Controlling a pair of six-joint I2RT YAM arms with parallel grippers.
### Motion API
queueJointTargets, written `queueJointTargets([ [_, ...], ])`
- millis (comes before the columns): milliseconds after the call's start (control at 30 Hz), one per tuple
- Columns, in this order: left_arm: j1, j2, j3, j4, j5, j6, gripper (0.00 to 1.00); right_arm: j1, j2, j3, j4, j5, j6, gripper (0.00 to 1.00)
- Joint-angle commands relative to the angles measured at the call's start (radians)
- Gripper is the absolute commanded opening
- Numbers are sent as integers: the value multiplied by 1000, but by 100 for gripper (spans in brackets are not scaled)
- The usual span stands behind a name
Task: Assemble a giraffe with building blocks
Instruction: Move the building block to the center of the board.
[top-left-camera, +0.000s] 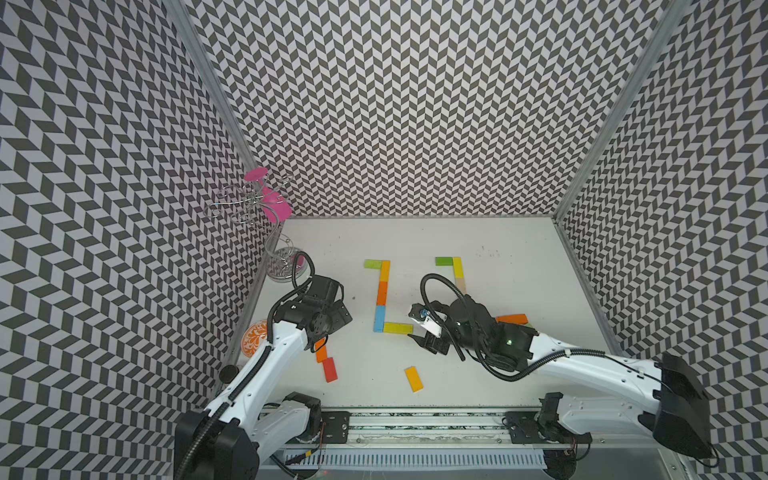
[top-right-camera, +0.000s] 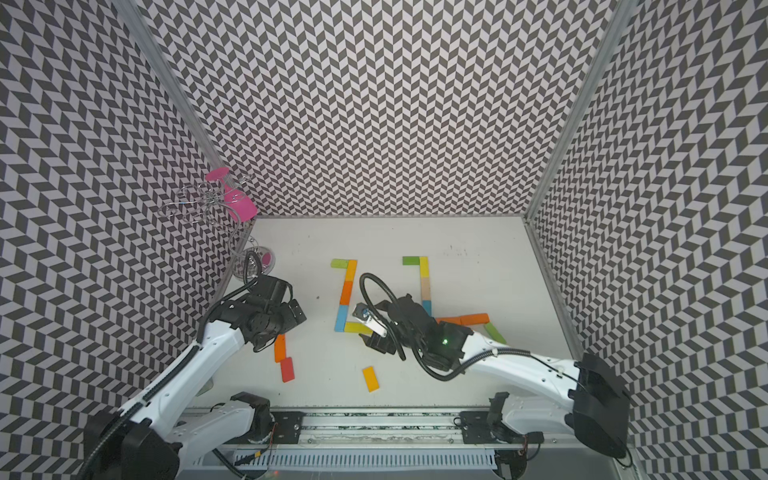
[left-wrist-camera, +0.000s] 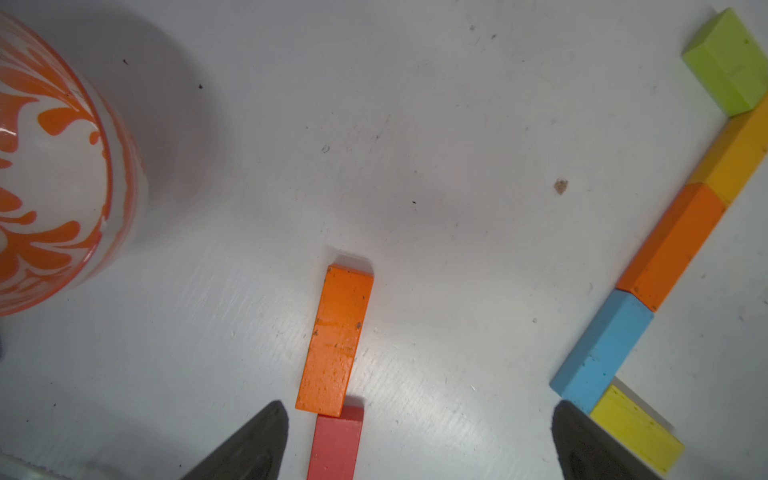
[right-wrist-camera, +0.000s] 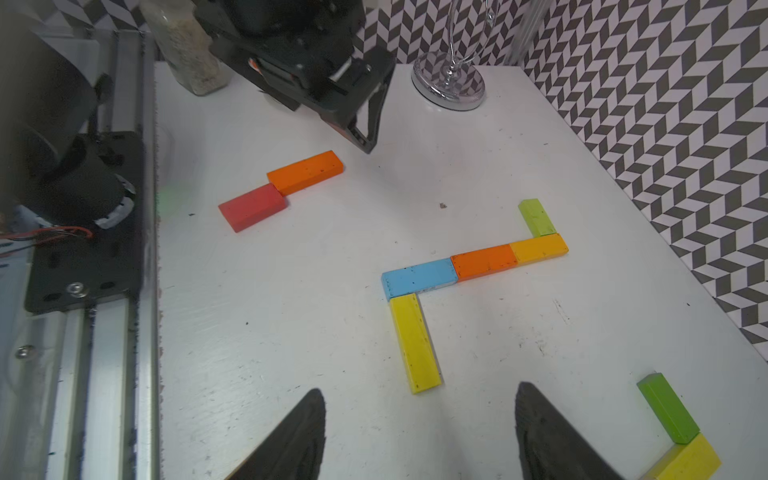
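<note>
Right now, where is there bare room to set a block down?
Bare: the table strip between the back wall and the left chain and right chain; the far corner beyond the right chain; the front patch between red block and loose yellow-orange block. Crowded: between the chains, where the right gripper sits; around the bowl.

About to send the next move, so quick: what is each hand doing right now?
Left hand: open, holding nothing.
Right hand: open, holding nothing.
</note>
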Motion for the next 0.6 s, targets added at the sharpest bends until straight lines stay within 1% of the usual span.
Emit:
queueJointTargets([
  [0, 61, 3, -66, 100, 39, -7, 100, 31, -72, -46, 169, 29, 83, 70],
  [67, 94, 16, -94, 132, 76, -12, 100, 48, -99, -74, 189, 42, 102, 70],
  [200, 133, 78, -120, 155, 85, -26, 100, 73, -131, -110, 206, 55, 123, 70],
  [367, 139, 139, -127, 163, 57, -49, 100, 86, -150, -132, 218, 63, 128, 69],
  [567, 139, 151, -166, 196, 78, -77, 99, 89, -172, -139, 209, 75, 128, 69],
])
